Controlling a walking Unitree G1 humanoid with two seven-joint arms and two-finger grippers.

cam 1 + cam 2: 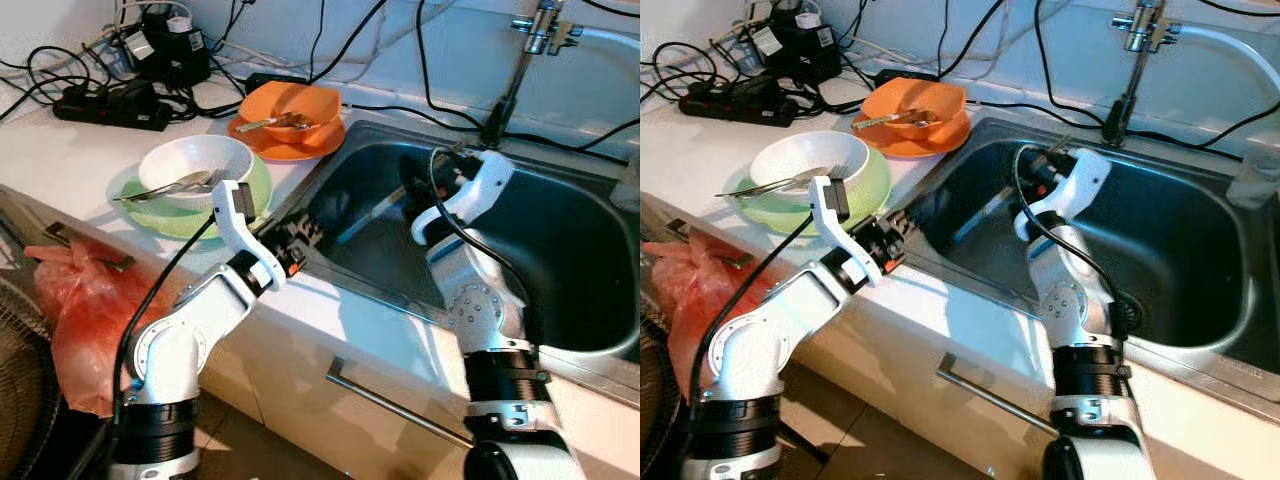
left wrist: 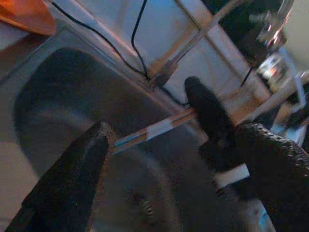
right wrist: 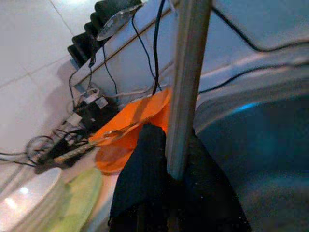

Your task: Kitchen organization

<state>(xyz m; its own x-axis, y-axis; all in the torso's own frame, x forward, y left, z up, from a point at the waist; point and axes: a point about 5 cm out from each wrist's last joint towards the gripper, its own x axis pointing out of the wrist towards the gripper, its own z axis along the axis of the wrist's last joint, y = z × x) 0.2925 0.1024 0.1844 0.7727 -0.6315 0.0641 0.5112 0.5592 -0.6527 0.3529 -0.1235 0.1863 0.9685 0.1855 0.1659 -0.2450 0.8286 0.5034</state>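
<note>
The right gripper [image 3: 169, 169] pinches one end of a chopstick [image 1: 365, 217] low over the sink [image 1: 560, 250] — a thin hold that may let it swivel or drop — while the left gripper [image 2: 159, 164], fingers spread, waits at the sink's near edge.

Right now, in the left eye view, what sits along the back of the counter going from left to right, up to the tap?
Black power strip → orange bowl on the orange plate → sink → faucet.
</note>
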